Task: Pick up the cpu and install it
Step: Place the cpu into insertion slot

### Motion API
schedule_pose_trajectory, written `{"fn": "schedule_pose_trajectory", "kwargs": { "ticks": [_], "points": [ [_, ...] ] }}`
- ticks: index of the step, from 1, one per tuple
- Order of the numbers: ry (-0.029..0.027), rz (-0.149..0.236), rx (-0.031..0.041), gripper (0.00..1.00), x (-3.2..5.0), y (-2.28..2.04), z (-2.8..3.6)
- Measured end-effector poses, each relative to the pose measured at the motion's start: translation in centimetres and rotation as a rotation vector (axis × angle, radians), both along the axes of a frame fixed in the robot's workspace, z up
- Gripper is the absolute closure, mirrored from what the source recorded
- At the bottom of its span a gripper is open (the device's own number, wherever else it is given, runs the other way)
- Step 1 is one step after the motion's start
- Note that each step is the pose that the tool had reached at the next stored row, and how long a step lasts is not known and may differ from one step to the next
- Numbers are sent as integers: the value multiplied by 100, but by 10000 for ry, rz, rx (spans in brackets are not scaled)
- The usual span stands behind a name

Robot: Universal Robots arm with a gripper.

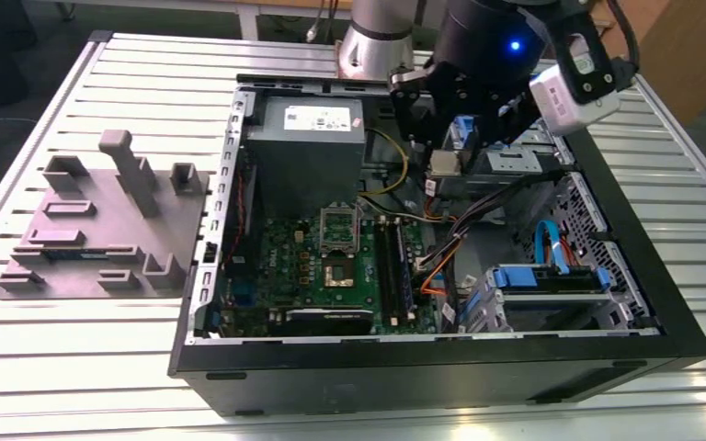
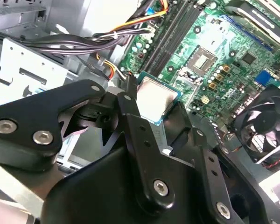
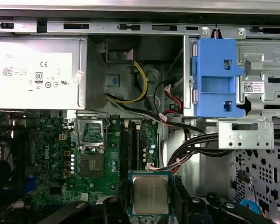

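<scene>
Over the slatted table's (image 1: 71, 367) open case (image 1: 451, 372), the hand (image 3: 150, 198) grips the cpu (image 3: 150, 190).

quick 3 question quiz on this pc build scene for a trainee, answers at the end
1. True or false: the cpu already sits in the socket.
2. The gripper has its jaws shut on: A) a memory stick, B) the cpu, C) a cable.
3. Fill in: in the exterior view, the grey fixture plate lies on the exterior view's ___ of the computer case.

Key: 1 false, it is held above the board; 2 B; 3 left.
</scene>
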State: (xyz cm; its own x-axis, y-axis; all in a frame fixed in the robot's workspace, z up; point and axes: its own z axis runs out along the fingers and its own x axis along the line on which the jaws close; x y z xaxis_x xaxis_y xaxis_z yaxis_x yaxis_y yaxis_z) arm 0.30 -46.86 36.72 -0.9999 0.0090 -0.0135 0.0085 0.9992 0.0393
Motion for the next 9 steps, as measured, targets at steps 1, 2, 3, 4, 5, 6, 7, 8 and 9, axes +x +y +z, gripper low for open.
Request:
{"fn": "schedule_pose_trajectory", "kwargs": {
  "ticks": [1,2,3,4,5,6,7,8,9],
  "points": [
    [0,0,0,53,19,0,-2],
    [0,1,1,53,37,0,-4],
    [0,1,0,53,54,0,-6],
    [0,1,0,53,72,0,-8],
    [-1,1,1,53,89,0,-10],
    [0,0,0,53,107,0,-11],
    [0,0,0,53,126,0,-13],
    [0,0,0,53,144,0,-15],
    [0,0,1,53,161,0,-17]
  ]
}}
